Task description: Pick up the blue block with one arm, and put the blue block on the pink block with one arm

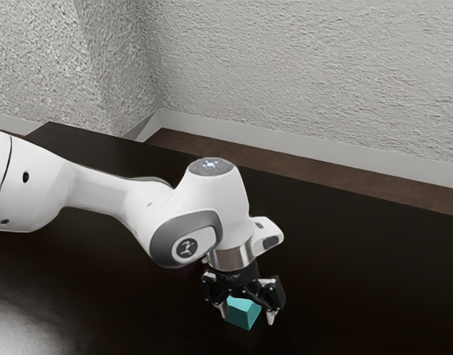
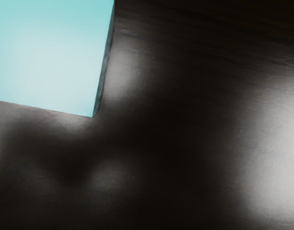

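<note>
The blue block (image 1: 242, 313) is a small teal cube resting on the dark table (image 1: 359, 266) near its front edge in the exterior view. My gripper (image 1: 246, 316) hangs low right over it, and its black fingers (image 1: 273, 310) stand apart on either side of the cube, open. A small gap shows between the cube and the finger on the exterior view's right. The other finger is partly hidden behind the cube. In the wrist view the blue block (image 2: 48, 52) is a large pale teal face very close to the hand, lying on the dark tabletop (image 2: 194, 143).
The white arm (image 1: 100, 203) reaches in from the exterior view's left. The table's far edge (image 1: 300, 177) runs along a brown floor strip and a rough grey wall (image 1: 285, 66). Open dark tabletop lies to the exterior view's right of the gripper.
</note>
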Available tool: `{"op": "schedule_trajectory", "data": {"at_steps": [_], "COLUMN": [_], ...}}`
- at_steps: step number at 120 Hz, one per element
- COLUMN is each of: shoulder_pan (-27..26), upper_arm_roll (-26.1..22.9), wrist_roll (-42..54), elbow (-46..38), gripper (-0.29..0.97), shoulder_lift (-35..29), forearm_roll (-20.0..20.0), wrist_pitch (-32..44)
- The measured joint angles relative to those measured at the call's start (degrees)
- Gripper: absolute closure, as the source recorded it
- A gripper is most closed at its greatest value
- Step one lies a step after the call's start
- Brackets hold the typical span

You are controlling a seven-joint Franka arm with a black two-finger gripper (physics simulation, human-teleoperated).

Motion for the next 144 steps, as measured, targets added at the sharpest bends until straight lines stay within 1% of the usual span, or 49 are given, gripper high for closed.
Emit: {"op": "schedule_trajectory", "data": {"at_steps": [8,15,29,41,55,62,78,90,94,106,115,128,144], "shoulder_pan": [1.26,1.8,3.27,4.81,5.99,6.07,6.19,6.27,6.25,6.17,6.14,6.06,5.97], "upper_arm_roll": [0.2,0.41,0.88,1.77,2.37,2.77,3.53,3.88,3.91,3.93,3.92,3.93,3.9], "wrist_roll": [1.91,3.65,8.31,12.85,17.23,18.5,19.87,20.8,21.12,22.07,22.82,23.8,24.89], "elbow": [2.19,3.06,3.4,3.48,3.63,4.3,4.64,4.34,4.24,4.05,4.01,4.11,4.49], "gripper": [0.0,0.0,0.0,0.0,0.0,0.0,0.0,0.0,0.0,0.0,0.0,0.0,0.0], "shoulder_lift": [2.87,4.16,4.66,5.5,6.18,6.74,7.47,7.99,8.02,7.86,8.04,9.12,10.59], "forearm_roll": [-0.05,-0.05,0.08,1.53,2.15,0.8,-4.06,-5.34,-4.77,-0.59,1.38,2.77,3.36], "wrist_pitch": [0.73,1.2,1.79,2.09,2.3,2.36,2.49,2.54,2.55,2.58,2.6,2.64,2.82]}}
